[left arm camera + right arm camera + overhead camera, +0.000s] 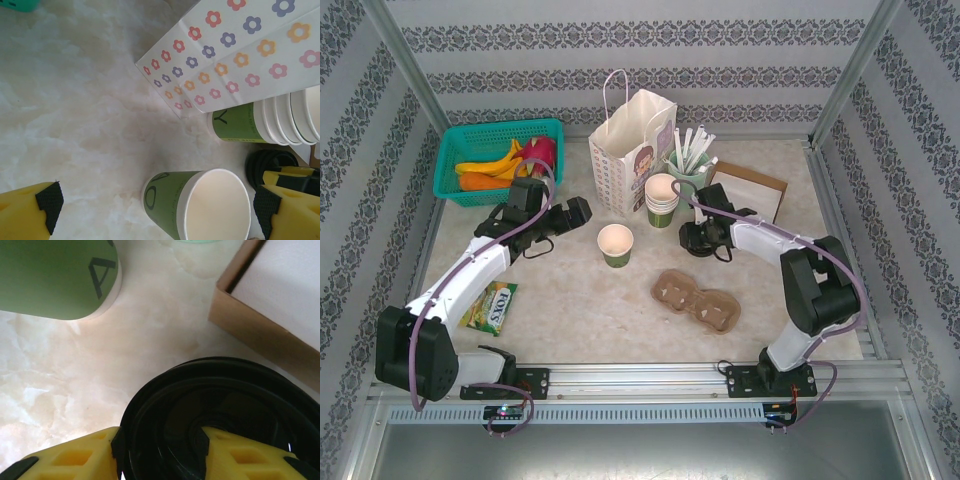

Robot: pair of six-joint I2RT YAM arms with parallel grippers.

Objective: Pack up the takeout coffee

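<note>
Takeout coffee cup (616, 244) (200, 205) stands upright and lidless on the marble table (570, 310), near the flowered paper bag (632, 150) and the stack of cups (661, 199). The left gripper (570, 212) (156, 204) hangs beside it, fingers spread wide, the cup untouched. The right gripper (698, 238) (160, 450) is part open at the rim of a black lid (225, 405), one finger outside and one inside.

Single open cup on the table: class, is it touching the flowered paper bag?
Apart. The left wrist view shows bare table between the single open cup and the flowered paper bag.
</note>
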